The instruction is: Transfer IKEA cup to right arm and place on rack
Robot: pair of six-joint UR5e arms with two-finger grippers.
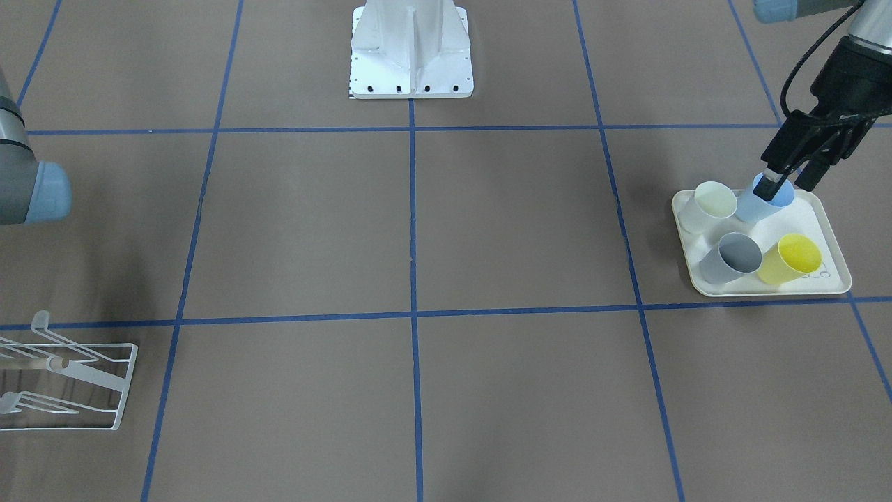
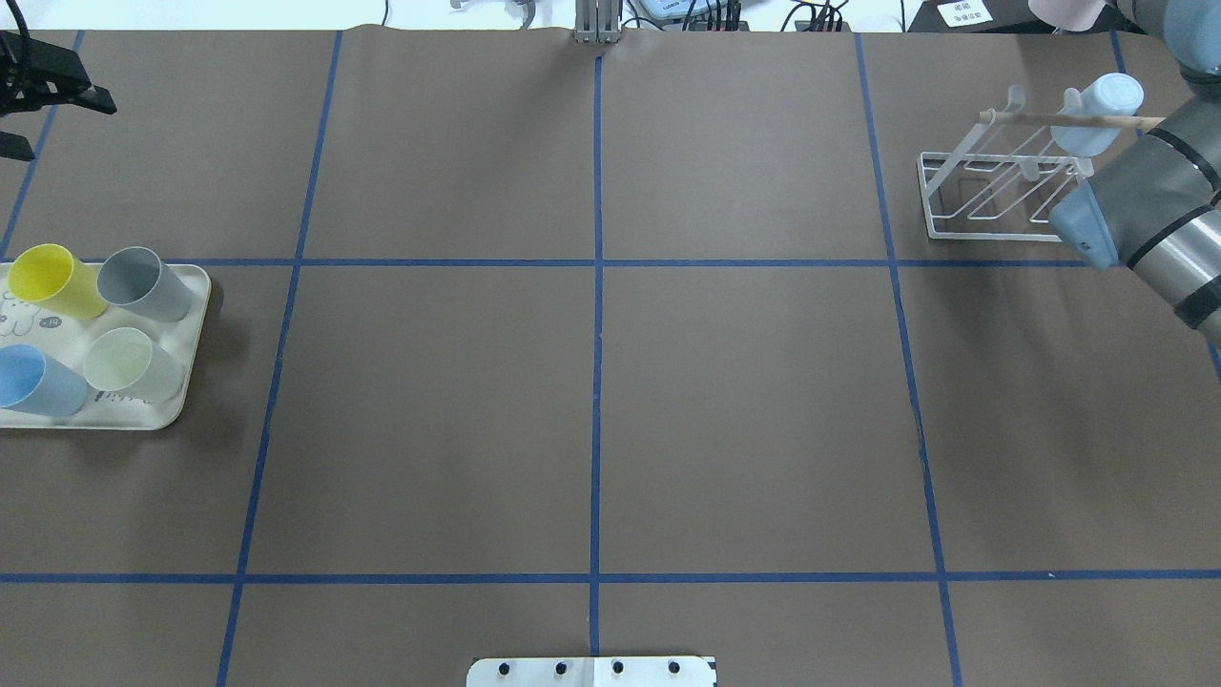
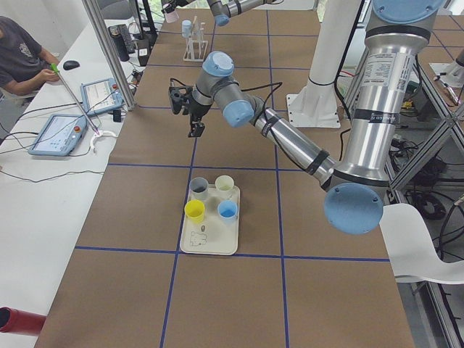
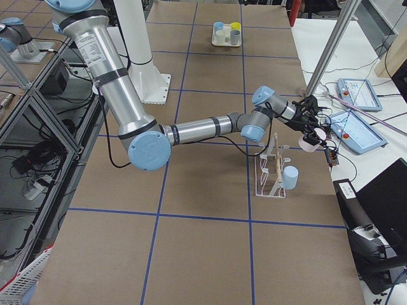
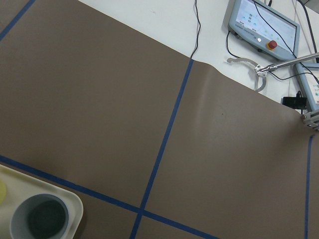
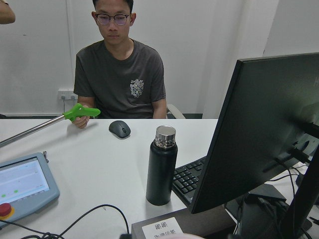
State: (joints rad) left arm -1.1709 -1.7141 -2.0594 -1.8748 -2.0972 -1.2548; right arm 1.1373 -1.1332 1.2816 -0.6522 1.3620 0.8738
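Observation:
Several IKEA cups stand on the cream tray (image 2: 187, 286): yellow (image 2: 55, 280), grey (image 2: 143, 283), pale green (image 2: 129, 364) and blue (image 2: 38, 380). My left gripper (image 1: 787, 185) hangs open and empty in the air beyond the tray. A pale blue cup (image 2: 1099, 113) sits upside down on a prong of the white wire rack (image 2: 992, 191). The right arm (image 4: 210, 125) reaches past the rack over the table's far edge. A pink cup (image 4: 310, 142) sits at my right gripper (image 4: 313, 125). That gripper is shut on it.
The white robot base (image 1: 411, 49) stands at the table's middle edge. Past the far edge is a desk with a person (image 6: 119, 74), a green-handled stick (image 6: 82, 110), a black bottle (image 6: 162, 167), a monitor (image 6: 264, 124) and control pendants (image 3: 61, 132).

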